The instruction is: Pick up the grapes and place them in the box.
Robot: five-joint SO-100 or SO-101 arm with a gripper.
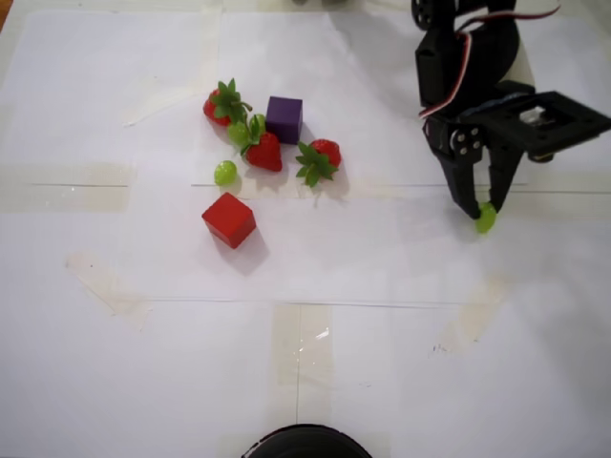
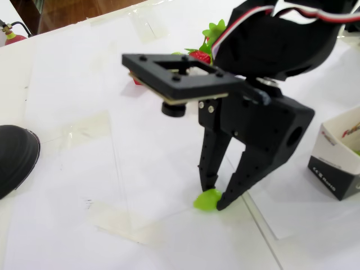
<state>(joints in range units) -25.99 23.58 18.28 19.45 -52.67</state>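
A: Where is the gripper sitting?
B: It is pointing straight down at the white table, on the right side of the overhead view. Its two black fingers are closing in on one green grape, and the tips are touching it on both sides in the fixed view.

A: So it is clenching the grape?
B: It is grasping it, yes. The grape is resting on the table and peeking out below the fingertips in the overhead view.

A: Are other grapes lying around?
B: One is lying alone to the left, just beside a strawberry and above the red cube in the overhead picture. Another green one is sitting tucked between two strawberries, near the purple cube.

A: And the box?
B: The box is showing only in the fixed view, cut off by the right edge, standing on the table to the right of the gripper and apart from it.
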